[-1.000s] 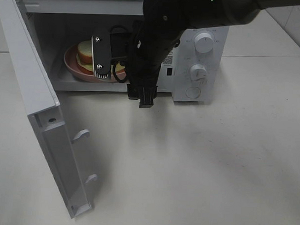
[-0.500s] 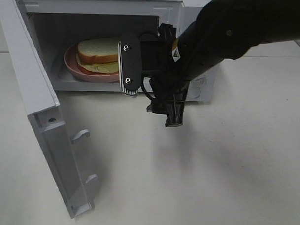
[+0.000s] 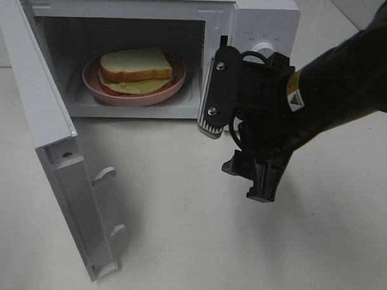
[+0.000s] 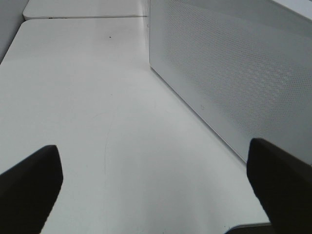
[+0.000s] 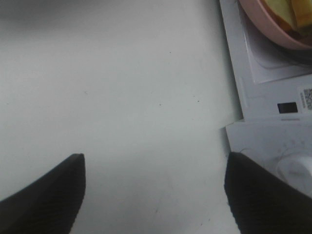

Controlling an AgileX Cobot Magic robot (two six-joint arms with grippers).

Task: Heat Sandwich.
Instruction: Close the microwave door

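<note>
The sandwich (image 3: 135, 63), two white bread slices with a pale yellow-green filling, lies on a round pink plate (image 3: 94, 84) inside the open microwave (image 3: 261, 14). My right gripper (image 3: 249, 179) hangs over the table in front of the control panel, to the right of the cavity and apart from the sandwich. In the right wrist view this gripper (image 5: 156, 195) is open and empty, with the plate rim (image 5: 273, 34) at one corner. My left gripper (image 4: 156, 190) shows only in its wrist view, open, empty and low over the table beside a perforated white panel (image 4: 234, 73).
The microwave door (image 3: 36, 95) stands swung wide to the left, reaching toward the table's front, with two latch hooks (image 3: 105, 174) on its inner edge. A dial (image 3: 265, 47) sits on the control panel behind my right arm. Bare white table (image 3: 177, 233) lies in front.
My right arm has pulled back from the microwave's mouth, moving right and toward the front. The sandwich and plate, partly covered before, now show fully. Both grippers' openings look unchanged.
</note>
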